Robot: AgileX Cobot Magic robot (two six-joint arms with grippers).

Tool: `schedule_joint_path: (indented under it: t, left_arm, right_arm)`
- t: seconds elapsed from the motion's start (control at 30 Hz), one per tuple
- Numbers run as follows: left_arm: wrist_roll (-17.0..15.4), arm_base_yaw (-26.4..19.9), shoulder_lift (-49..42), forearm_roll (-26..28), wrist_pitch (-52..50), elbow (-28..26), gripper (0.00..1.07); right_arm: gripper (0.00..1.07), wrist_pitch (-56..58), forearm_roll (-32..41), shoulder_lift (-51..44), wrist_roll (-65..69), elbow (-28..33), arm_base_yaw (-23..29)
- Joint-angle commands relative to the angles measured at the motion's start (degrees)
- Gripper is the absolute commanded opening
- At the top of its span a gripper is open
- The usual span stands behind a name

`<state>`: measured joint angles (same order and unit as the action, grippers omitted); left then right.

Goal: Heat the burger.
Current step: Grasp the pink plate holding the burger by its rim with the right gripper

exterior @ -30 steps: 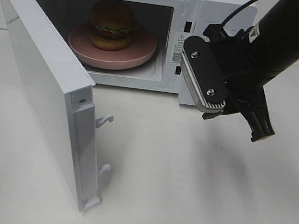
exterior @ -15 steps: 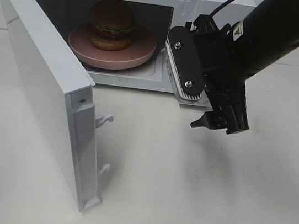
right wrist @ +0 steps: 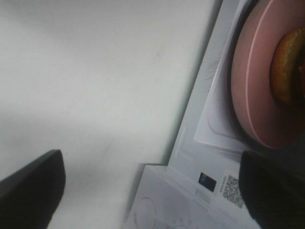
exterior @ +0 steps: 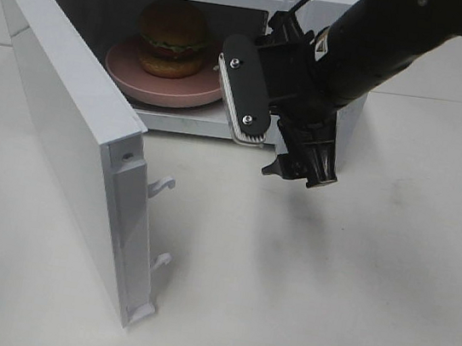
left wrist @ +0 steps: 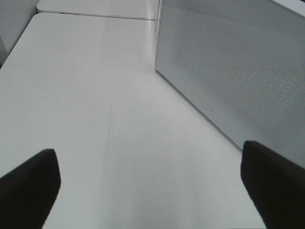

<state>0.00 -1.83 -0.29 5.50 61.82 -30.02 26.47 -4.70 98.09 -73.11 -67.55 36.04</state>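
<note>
Reaches in from the upper right of the high view with the black right arm [exterior: 387, 40], wrist angled down, right gripper [exterior: 299, 167] pointing downward, jaws spread wide. Holds the left gripper [left wrist: 151, 191] high, jaws equally far apart

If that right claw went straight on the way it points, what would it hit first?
Probably the white table just in front of the microwave: the right gripper, open and empty, points steeply down. Depth is unclear.
</note>
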Motion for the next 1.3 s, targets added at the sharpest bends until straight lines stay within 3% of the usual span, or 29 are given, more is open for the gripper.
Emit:
schedule_joint_path:
  t: [0.03, 1.3]
  left_arm:
    - [-0.46, -0.11, -0.29, 0.23, -0.63, 0.17, 0.97]
    - [-0.46, -0.11, -0.29, 0.23, -0.63, 0.17, 0.97]
  right_arm:
    - [0.94, -1.26, -1.38, 2.75, 2.64, -3.15, 0.23]
    - [0.88, -0.46, -7.62, 24.52, 17.82, -26.70, 3.55]
